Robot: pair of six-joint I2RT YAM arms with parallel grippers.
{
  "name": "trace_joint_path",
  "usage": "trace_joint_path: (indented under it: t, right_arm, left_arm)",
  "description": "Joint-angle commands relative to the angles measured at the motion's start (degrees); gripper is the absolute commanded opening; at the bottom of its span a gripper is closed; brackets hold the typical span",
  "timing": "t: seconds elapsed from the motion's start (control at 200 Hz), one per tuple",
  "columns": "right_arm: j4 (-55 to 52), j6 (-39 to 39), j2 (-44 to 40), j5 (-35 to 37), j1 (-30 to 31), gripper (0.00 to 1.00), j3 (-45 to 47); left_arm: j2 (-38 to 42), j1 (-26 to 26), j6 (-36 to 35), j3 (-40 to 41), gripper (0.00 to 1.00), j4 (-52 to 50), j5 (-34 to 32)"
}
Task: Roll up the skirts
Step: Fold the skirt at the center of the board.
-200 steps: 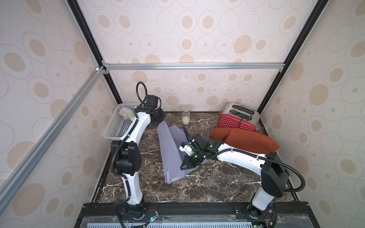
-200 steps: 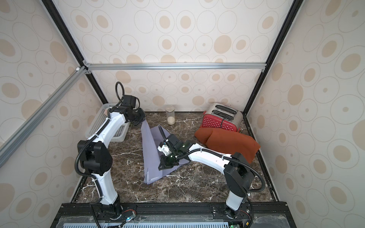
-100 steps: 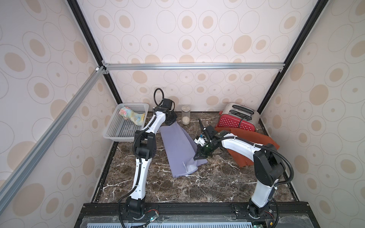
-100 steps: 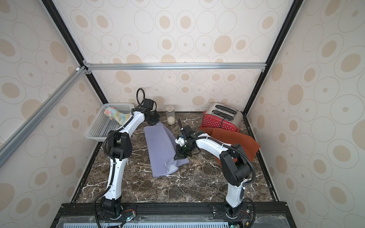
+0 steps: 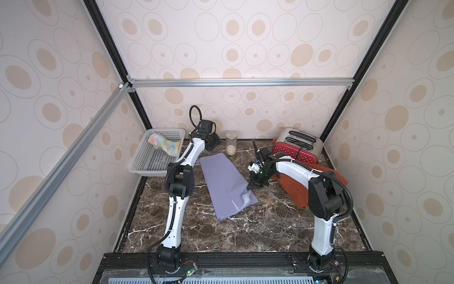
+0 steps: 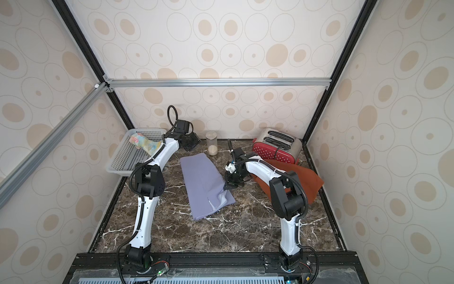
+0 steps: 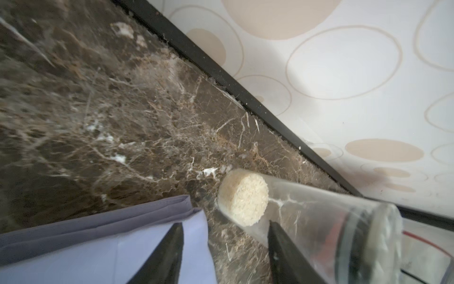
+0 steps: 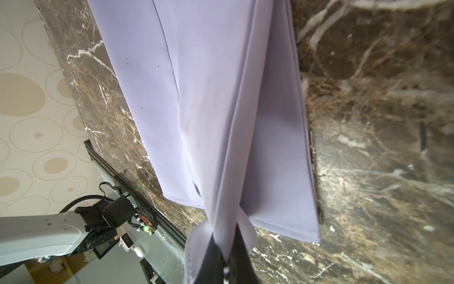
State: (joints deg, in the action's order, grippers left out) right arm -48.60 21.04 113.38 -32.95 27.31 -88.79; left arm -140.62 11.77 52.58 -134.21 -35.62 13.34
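In both top views my left gripper (image 5: 212, 143) sits just above the centre of the frame, close behind the far end of the lavender skirt (image 5: 224, 182). From up here I cannot tell how its jaws stand. My right gripper (image 5: 251, 188) is right of centre, tips down on the skirt's right edge, where the cloth puckers up. The rust-orange skirt (image 5: 293, 190) lies further right. The floral skirt (image 5: 164, 145) is bundled in the white basket (image 5: 147, 167) at centre left.

On the left wrist camera the two black fingers (image 7: 172, 246) stand spread with a clear gap between them, gripping nothing. One finger hangs over the lavender skirt's corner, the other in front of the glass jar (image 7: 319, 216) of pale grains. I can't tell whether either touches.

On the right wrist camera the jaws are pressed together on a raised fold of the lavender skirt. The rest of it lies flat on the marble table (image 8: 380, 123) beyond the tips.
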Motion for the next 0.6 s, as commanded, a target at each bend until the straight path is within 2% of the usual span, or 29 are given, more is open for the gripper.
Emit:
trace_joint_path:
  t: [0.0, 0.06, 0.211, 0.396, 0.496, 0.591]
  right_arm:
    - [-1.81, -3.85, 1.04, 2.95, -0.02, 0.1, -1.55]
    - [-2.62, -3.61, 2.25, 5.32, -0.3, 0.11, -2.46]
    - [-5.82, -3.27, 3.78, 4.34, -0.59, 0.15, -1.34]
    - [-5.4, 0.22, 0.59, 11.06, -3.35, 0.23, 1.51]
    - [-5.05, 2.01, -0.34, 13.94, -4.52, 0.28, 1.96]
    - [-4.63, 3.58, -1.73, 16.82, -4.5, 0.28, 3.06]
  left_arm:
    - [4.35, -1.53, -4.67, 1.37, 0.64, -3.5, -1.8]
    - [5.35, -1.82, -5.58, 4.03, 0.66, -4.15, -1.56]
    - [9.17, -1.03, -7.83, 11.84, 0.71, -4.5, -2.58]
    - [14.3, 1.98, -9.05, 20.04, 0.71, -7.89, -7.27]
    - [20.46, 3.56, -7.05, 29.34, 0.76, -6.05, -9.56]
    - [27.68, 4.82, -6.43, 38.26, 0.79, -3.82, -9.74]
